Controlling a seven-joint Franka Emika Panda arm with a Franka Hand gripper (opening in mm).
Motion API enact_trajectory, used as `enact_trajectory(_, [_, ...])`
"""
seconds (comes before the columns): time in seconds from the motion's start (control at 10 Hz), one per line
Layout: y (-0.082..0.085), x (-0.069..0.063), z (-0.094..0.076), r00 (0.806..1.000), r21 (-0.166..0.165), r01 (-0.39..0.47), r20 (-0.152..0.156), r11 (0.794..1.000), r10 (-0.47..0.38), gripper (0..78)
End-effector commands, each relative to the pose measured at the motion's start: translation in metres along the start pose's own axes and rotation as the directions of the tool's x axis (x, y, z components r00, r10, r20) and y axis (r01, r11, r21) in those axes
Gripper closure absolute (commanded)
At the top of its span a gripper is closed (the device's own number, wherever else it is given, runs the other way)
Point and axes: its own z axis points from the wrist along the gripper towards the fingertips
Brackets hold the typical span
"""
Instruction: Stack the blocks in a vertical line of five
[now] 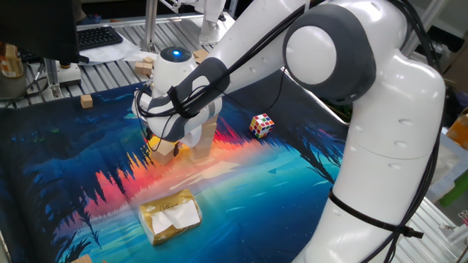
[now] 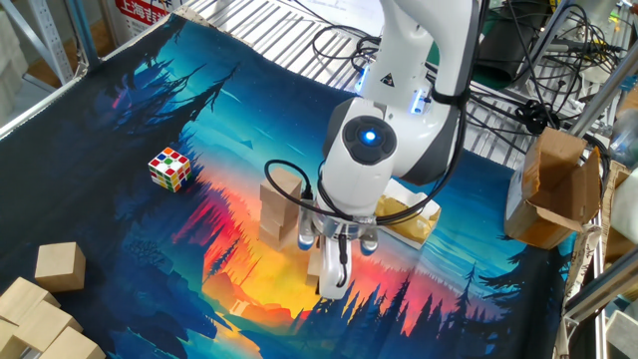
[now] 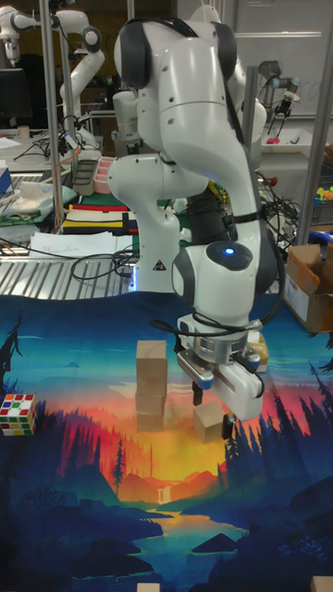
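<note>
We had a three-high plain tan wooden block stack [image 3: 151, 385] up, jaws of the gripper [image 3: 215, 400] open over the fourth tan block [image 3: 210, 422], several more left.

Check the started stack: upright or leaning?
Upright. In the tall view the stack rises straight, faces flush, beside the gripper.

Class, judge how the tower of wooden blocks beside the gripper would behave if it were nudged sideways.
The tower of wooden blocks looks tall and narrow, so it would probably topple rather than slide. Its blocks seem merely stacked, so they would likely scatter. The gripper, low over a single block beside it, could easily bump it.
</note>
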Motion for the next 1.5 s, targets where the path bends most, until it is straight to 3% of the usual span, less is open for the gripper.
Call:
enact_trajectory(0.1, [0.001,0.000,0.003,1.000,-0.004,0.002,-0.001,1.000,-0.002,0.1])
enact_trajectory(1.4, [-0.001,0.001,0.015,1.000,-0.015,-0.005,0.005,1.000,0.005,0.1])
enact_trajectory(1.5, [-0.001,0.001,0.015,1.000,-0.015,-0.005,0.005,1.000,0.005,76.3])
